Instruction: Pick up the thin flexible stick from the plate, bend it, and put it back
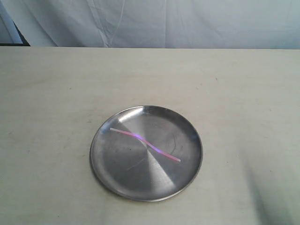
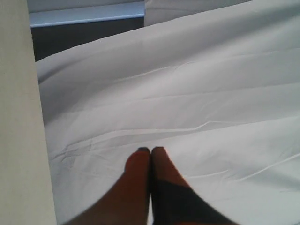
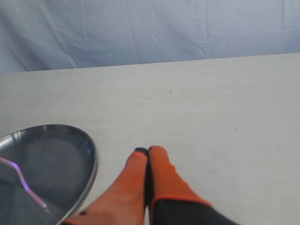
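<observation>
The thin pink stick (image 1: 145, 144) lies across the round silver plate (image 1: 112, 180) on the table, kinked near its middle and glowing purplish there. The right wrist view shows the plate's rim (image 3: 91, 161) and one end of the stick (image 3: 26, 185) beside my right gripper (image 3: 147, 151), which is shut, holds nothing and hovers over bare table next to the plate. My left gripper (image 2: 150, 150) is shut too, holds nothing and points at white cloth away from the plate. Neither gripper appears in the exterior view.
The pale wooden table (image 1: 56, 93) stretches around the plate. A white cloth backdrop (image 1: 187, 23) hangs behind the table's far edge. In the left wrist view, crumpled white cloth (image 2: 187, 93) fills the frame beside a pale panel (image 2: 18, 117).
</observation>
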Robot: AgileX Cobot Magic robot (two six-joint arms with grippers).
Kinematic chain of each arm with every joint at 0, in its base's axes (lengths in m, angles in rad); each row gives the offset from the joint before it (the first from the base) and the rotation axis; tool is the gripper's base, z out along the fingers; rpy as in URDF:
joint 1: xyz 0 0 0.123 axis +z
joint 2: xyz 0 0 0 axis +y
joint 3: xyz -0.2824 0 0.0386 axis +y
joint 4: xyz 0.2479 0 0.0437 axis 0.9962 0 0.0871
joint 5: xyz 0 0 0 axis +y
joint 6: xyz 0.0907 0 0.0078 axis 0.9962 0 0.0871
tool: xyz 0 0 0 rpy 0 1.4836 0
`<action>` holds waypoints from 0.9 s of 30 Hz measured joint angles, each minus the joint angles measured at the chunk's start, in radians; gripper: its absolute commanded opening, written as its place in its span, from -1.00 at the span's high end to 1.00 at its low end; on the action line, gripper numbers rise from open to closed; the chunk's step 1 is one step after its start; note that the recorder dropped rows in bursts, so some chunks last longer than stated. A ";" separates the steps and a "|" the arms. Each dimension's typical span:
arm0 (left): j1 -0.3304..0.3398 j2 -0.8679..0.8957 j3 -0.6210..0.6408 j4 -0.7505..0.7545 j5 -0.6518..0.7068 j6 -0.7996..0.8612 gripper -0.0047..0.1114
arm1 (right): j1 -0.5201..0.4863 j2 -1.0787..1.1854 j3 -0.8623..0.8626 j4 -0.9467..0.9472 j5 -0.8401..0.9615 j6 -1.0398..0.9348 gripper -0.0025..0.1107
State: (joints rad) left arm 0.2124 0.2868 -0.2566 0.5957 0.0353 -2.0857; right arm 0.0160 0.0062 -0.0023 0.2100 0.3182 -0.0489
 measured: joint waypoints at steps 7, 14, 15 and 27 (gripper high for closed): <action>0.000 -0.007 0.084 -0.017 -0.113 -0.003 0.92 | 0.000 0.000 0.000 0.000 0.000 0.000 0.96; 0.000 -0.104 0.197 -0.093 -0.208 0.218 0.92 | 0.000 0.000 0.000 0.000 0.000 0.002 0.96; 0.000 -0.121 0.207 -0.145 -0.229 0.329 0.92 | 0.000 0.000 0.000 0.000 0.000 0.002 0.96; 0.000 -0.189 0.232 -0.451 -0.161 1.662 0.92 | 0.000 0.000 0.000 0.002 0.000 0.002 0.96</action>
State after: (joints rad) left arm 0.2124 0.0983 -0.0245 0.1449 -0.1253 -0.4233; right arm 0.0160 0.0062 -0.0023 0.2122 0.3182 -0.0471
